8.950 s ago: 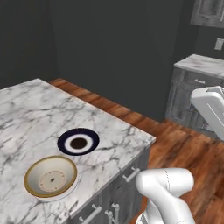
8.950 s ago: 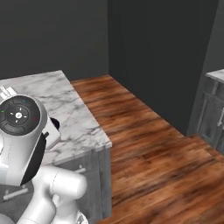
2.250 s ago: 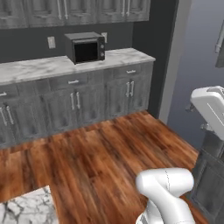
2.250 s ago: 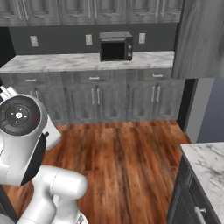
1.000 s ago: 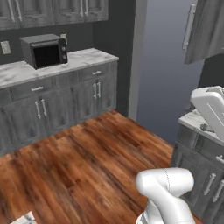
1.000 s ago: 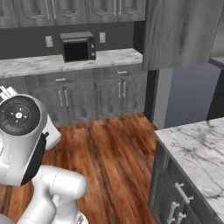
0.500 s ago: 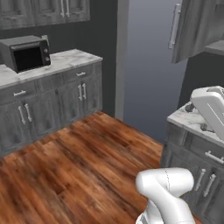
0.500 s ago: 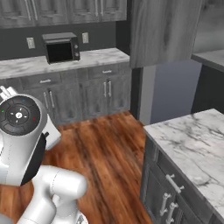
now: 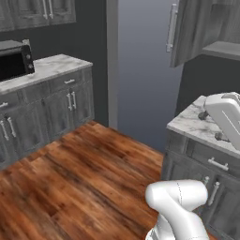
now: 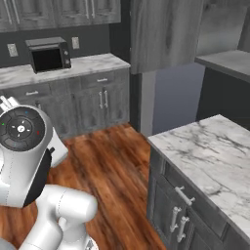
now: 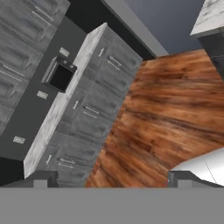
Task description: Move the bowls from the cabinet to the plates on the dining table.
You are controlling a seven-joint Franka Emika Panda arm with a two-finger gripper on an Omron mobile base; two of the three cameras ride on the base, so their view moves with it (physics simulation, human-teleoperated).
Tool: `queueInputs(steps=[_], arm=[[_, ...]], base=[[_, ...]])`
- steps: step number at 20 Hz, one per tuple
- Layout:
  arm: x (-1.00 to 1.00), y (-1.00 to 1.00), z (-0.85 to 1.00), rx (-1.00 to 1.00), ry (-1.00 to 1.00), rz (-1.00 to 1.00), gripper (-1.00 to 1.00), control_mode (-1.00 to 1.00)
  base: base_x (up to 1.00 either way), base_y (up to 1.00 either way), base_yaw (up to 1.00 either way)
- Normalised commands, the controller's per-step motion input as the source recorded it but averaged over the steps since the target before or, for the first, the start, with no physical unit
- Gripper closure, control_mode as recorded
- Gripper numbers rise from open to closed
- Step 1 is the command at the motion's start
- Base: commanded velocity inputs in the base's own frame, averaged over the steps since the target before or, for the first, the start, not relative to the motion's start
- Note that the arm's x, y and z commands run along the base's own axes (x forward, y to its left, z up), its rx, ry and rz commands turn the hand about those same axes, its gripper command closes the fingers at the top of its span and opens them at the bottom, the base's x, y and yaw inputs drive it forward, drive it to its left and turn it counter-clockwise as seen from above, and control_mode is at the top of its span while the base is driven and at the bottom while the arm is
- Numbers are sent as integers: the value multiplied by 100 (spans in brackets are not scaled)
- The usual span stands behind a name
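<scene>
The base is swinging round a grey kitchen, the view still sliding: the black microwave (image 9: 13,60) that sat at the upper left of the left base view a second ago is now slipping out at nine o'clock, with its long marble bench (image 9: 47,70) trailing after it. At the centre, the wooden floor (image 9: 79,178) is opening out between the units. At one o'clock, a tall grey woodgrain cabinet (image 9: 187,28) with a long silver bar handle (image 9: 171,27) is coming into frame, its door standing ajar, and beneath it at three o'clock a marble-topped bench (image 10: 210,156) with grey drawer fronts is filling the right base view.

The hand (image 11: 109,179) is riding spread wide with nothing between its fingertips (image 11: 41,178), pointing down at the floor and the microwave wall.

Neither bowl can be made out here; the open shelf beside the cabinet door is too dim to read. The plates are likewise out of frame. Judging by the turn, the robot is travelling toward the cabinet for a bowl, so reaching and grasping are yet to begin.
</scene>
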Motion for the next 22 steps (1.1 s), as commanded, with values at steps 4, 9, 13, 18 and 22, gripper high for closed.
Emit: queueInputs(steps=[4,9,13,18,22], arm=[[0,0,0,0,0,0,-100,100],[0,0,0,0,0,0,-100,100],[0,0,0,0,0,0,-100,100],[0,0,0,0,0,0,-100,100],[0,0,0,0,0,0,-100,100]], base=[[0,2,-24],[0,1,-24],[0,1,-24],[0,2,-24],[0,2,-24]])
